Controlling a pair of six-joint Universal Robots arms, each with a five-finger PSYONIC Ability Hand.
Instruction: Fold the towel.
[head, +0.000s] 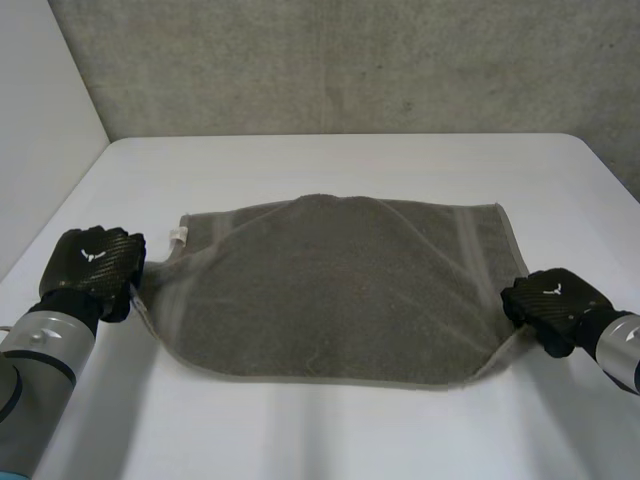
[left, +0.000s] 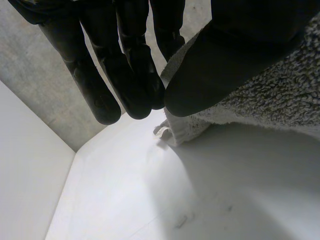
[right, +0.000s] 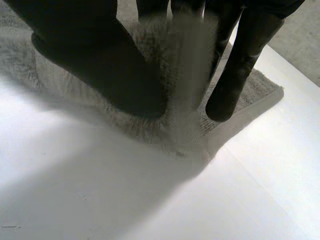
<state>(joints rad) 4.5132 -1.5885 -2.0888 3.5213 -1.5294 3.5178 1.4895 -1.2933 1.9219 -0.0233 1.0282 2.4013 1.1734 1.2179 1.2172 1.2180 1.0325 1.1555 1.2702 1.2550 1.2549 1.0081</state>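
No words or numbers can be read. A small white emblem without lettering marks the back of the left hand (head: 92, 256) and the right hand (head: 553, 291). The white tag (head: 178, 237) on the towel (head: 330, 290) shows nothing legible.

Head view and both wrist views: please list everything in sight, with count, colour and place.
towel: one, grey-brown, spread across the middle of the table, side edges lifted
label: one, white, on the towel's far left corner
table: one, white, under the towel
wall: one, grey concrete, behind the table
left hand: one, black, pinching the towel's left edge between thumb and fingers
right hand: one, black, pinching the towel's right edge
arms: two, grey, at the near corners of the head view
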